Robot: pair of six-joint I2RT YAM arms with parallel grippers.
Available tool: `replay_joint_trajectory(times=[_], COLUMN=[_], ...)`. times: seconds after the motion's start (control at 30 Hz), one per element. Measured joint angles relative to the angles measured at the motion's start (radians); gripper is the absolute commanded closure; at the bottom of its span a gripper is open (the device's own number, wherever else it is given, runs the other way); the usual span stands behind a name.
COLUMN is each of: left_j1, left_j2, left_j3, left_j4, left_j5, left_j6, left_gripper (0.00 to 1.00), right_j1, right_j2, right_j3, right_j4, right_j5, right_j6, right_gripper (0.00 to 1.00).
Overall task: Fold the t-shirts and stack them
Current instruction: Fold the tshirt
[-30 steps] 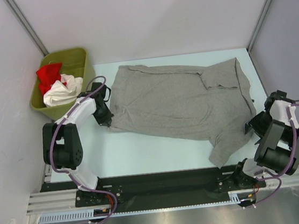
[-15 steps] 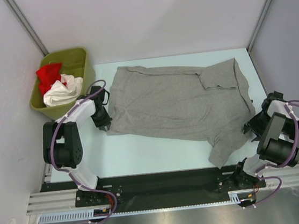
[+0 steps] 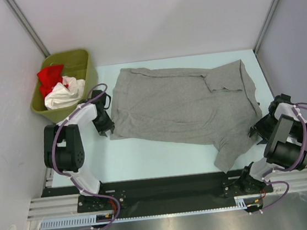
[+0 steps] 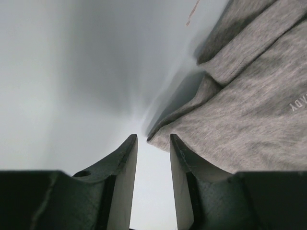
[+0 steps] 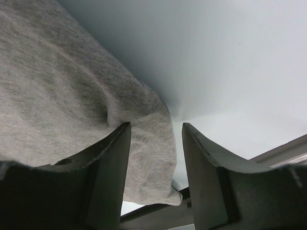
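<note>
A large heather-grey t-shirt point(image 3: 180, 106) lies spread across the table, its right part folded over. My left gripper point(image 3: 106, 130) sits at the shirt's near-left corner. In the left wrist view that gripper point(image 4: 153, 140) is open and empty, with the grey t-shirt's edge point(image 4: 249, 115) just past its fingertips. My right gripper point(image 3: 257, 130) is at the shirt's right edge. In the right wrist view the gripper point(image 5: 156, 127) is open, with a flap of the grey t-shirt point(image 5: 148, 158) lying loose between its fingers. A red t-shirt point(image 3: 50, 75) and a white t-shirt point(image 3: 62, 95) are crumpled in the bin.
The olive-green bin point(image 3: 84, 60) stands at the back left, just off the table's corner. Grey walls close in both sides and the back. A black rail point(image 3: 167, 188) runs along the near edge by the arm bases.
My left gripper has opened, let go of the shirt's corner and moved down a little. My right gripper has narrowed slightly and edged in onto the shirt's right edge.
</note>
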Motion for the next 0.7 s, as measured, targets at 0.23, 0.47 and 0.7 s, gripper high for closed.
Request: replay_joint_trajectory(times=[0.23, 0.47, 0.7], left_j1=[0.003, 0.004, 0.004], left_j2=[0.055, 0.059, 0.057], left_j3=[0.0, -0.007, -0.007], left_j4=[0.035, 0.058, 0.061], left_j5=[0.017, 0.036, 0.04], left_j6=[-0.001, -0.002, 0.0], left_gripper=[0.7, 0.89, 0.85], right_j1=[-0.001, -0.008, -0.007], right_j2=[0.0, 0.0, 0.0], right_j3=[0.0, 0.0, 0.0], right_j4=[0.0, 0.003, 0.003], right_j5=[-0.016, -0.021, -0.026], right_j6=[-0.009, -0.01, -0.013], right_gripper=[0.49, 0.5, 0.59])
